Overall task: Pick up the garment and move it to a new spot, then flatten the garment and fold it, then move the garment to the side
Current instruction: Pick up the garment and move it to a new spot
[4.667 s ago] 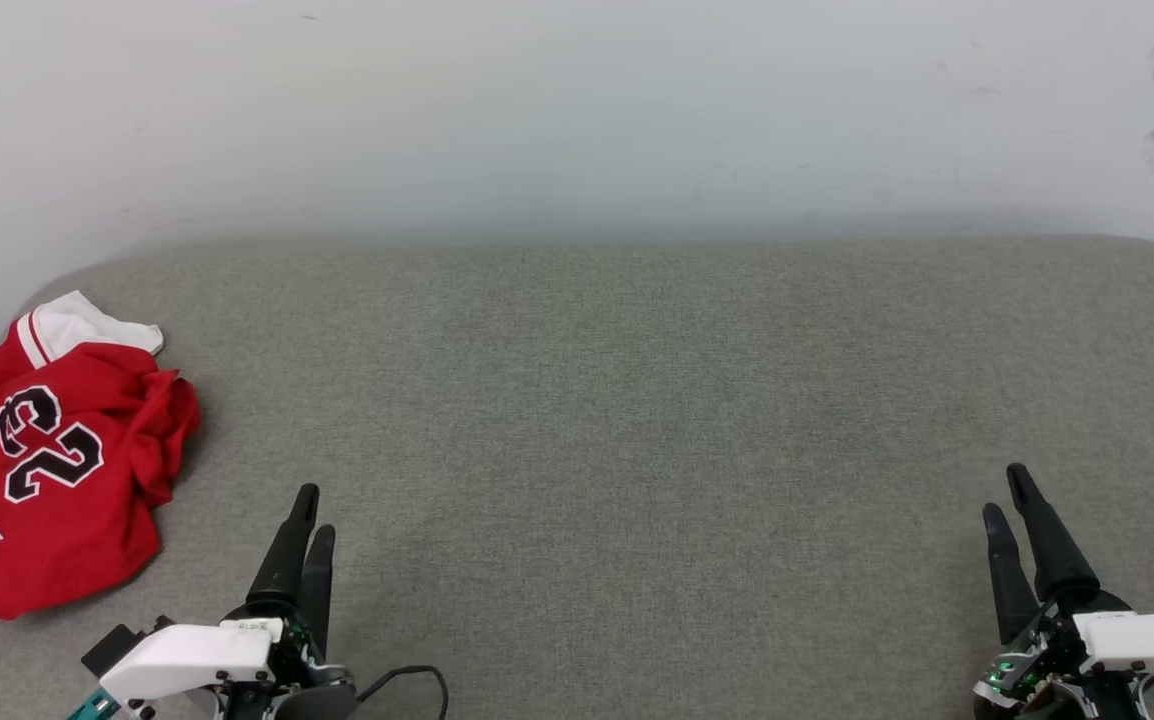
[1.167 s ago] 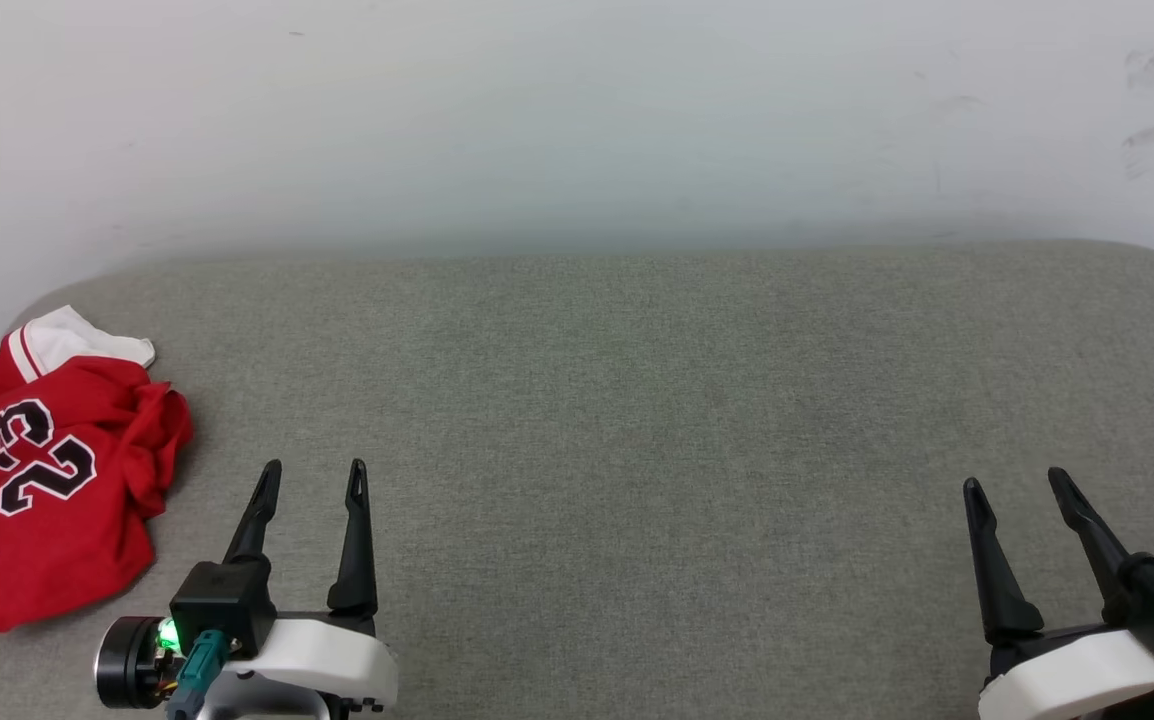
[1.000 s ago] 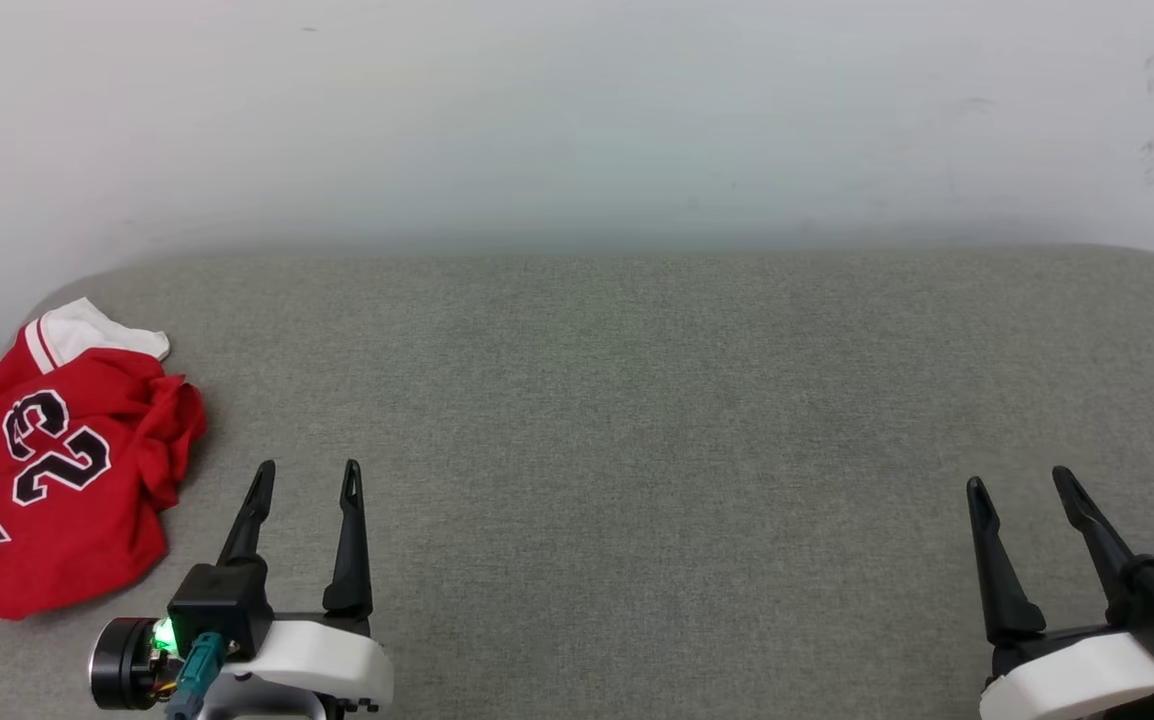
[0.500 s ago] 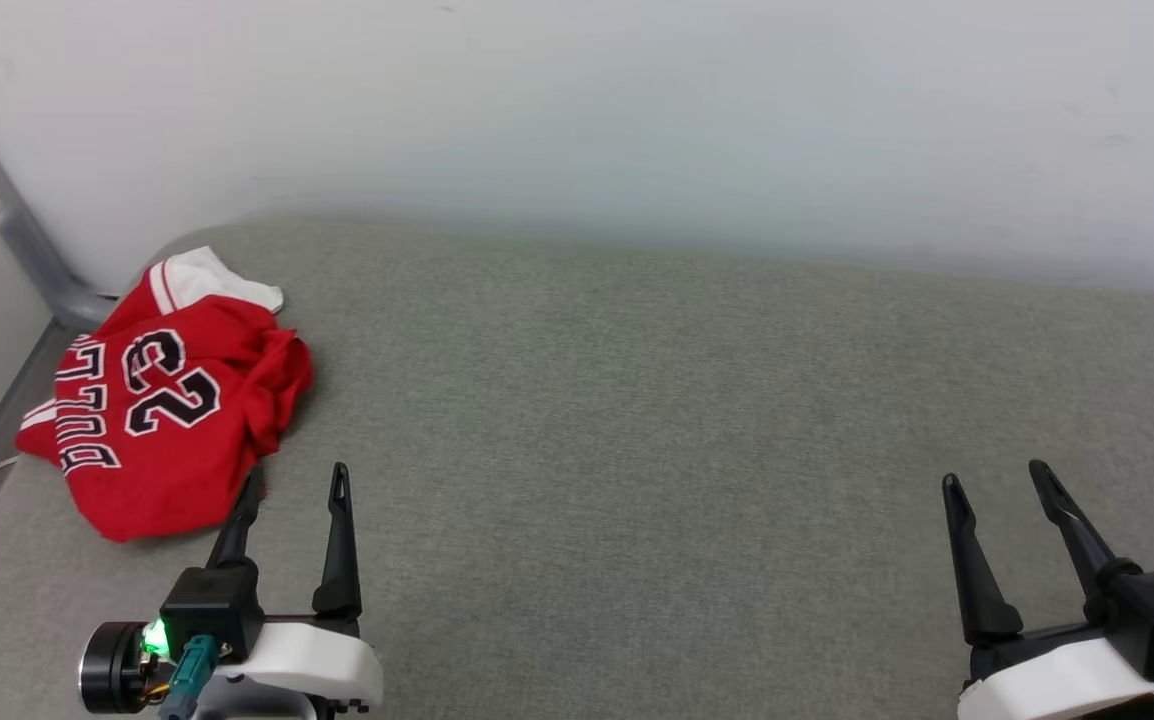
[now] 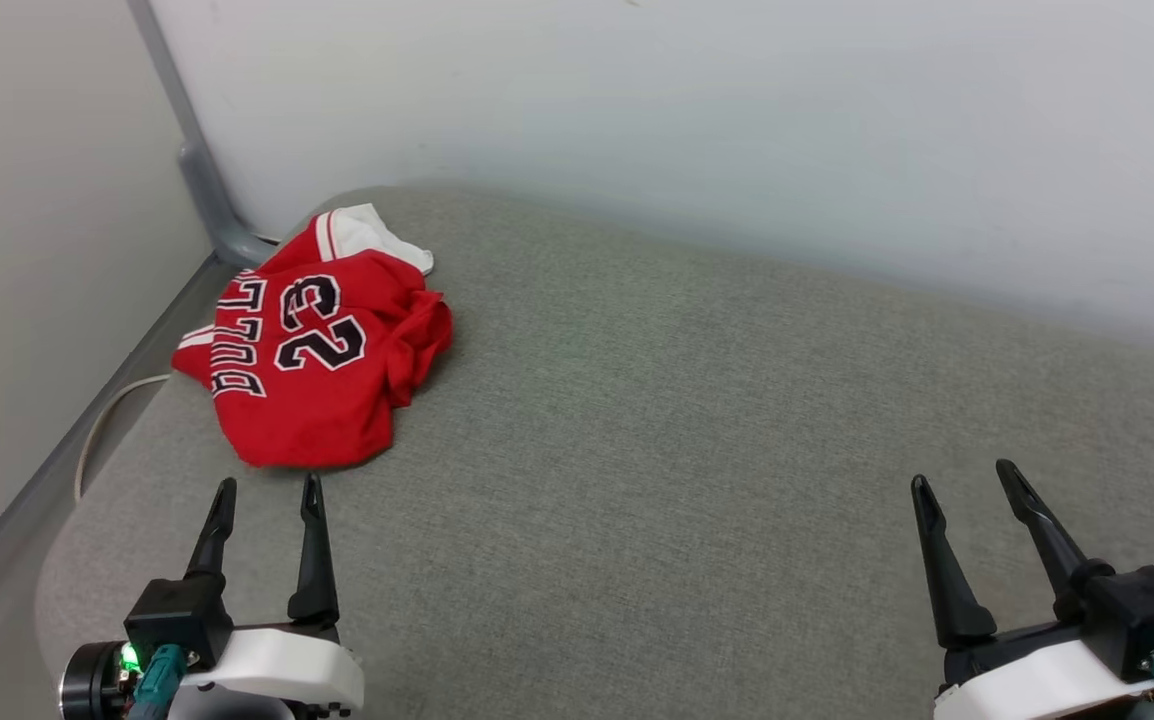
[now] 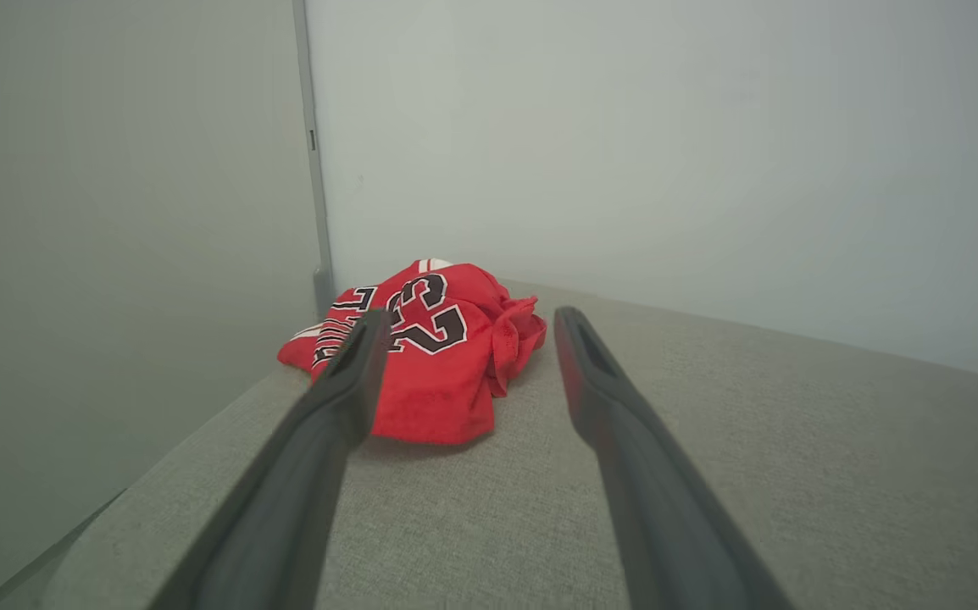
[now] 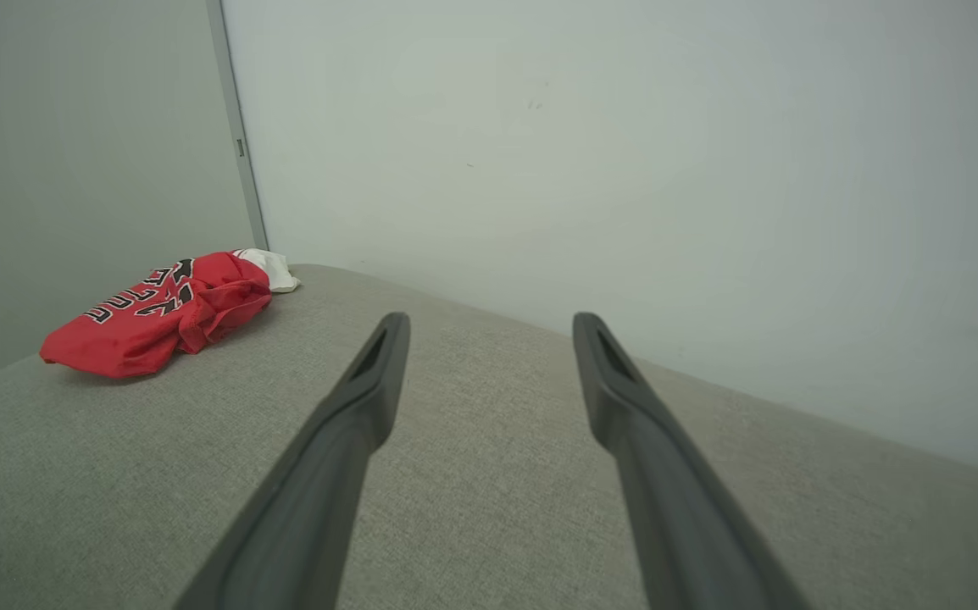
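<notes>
The garment (image 5: pixel 322 360), a red jersey T-shirt with a white sleeve and a black "23", lies crumpled at the far left corner of the grey padded surface (image 5: pixel 697 420). My left gripper (image 5: pixel 267 489) stands open just short of the garment's near edge, nothing between its fingers. In the left wrist view the garment (image 6: pixel 442 360) sits straight ahead between and beyond the fingers of the left gripper (image 6: pixel 468 326). My right gripper (image 5: pixel 967 478) is open far to the right. The right wrist view shows the garment (image 7: pixel 163 313) far left, well clear of the right gripper (image 7: pixel 489 326).
White walls meet at a corner with a grey vertical strip (image 5: pixel 195 150) just behind the garment. A pale cable (image 5: pixel 97 425) runs along the surface's left edge. The surface's rounded left edge (image 5: pixel 62 560) lies close to my left gripper.
The head camera has swung left, bringing the room's corner and the whole garment into view. Both grippers stay open; the left one now points at the garment's near edge.
</notes>
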